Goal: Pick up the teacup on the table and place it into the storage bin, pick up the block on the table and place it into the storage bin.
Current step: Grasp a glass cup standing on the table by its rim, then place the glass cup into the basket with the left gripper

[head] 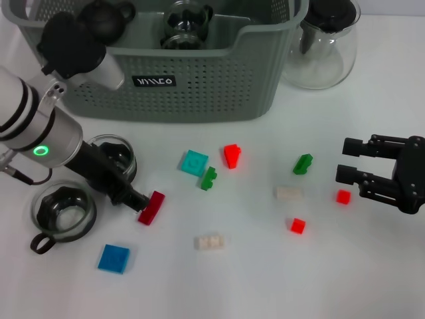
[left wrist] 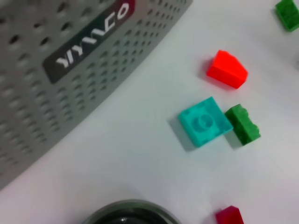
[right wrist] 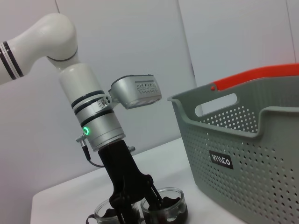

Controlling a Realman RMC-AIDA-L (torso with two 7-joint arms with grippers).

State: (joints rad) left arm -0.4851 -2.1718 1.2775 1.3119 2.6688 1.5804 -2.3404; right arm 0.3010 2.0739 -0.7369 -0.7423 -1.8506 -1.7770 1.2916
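A white table [head: 252, 279] carries the storage bin [head: 199, 93] at the back with a dark teapot and a glass teacup inside, two glass teacups at front left, and ten blocks scattered in front. The left gripper [head: 136, 198] reaches down beside a dark red block [head: 152, 207]; whether it is parted I cannot tell. The right gripper [head: 346, 161] hovers spread apart.

Left wrist view: five blocks beside the bin.

Right wrist view: two teacups under the left arm.

Left arm [head: 40, 126]: white and silver, black bands (one green ring light), thin black cable; both pincers black.
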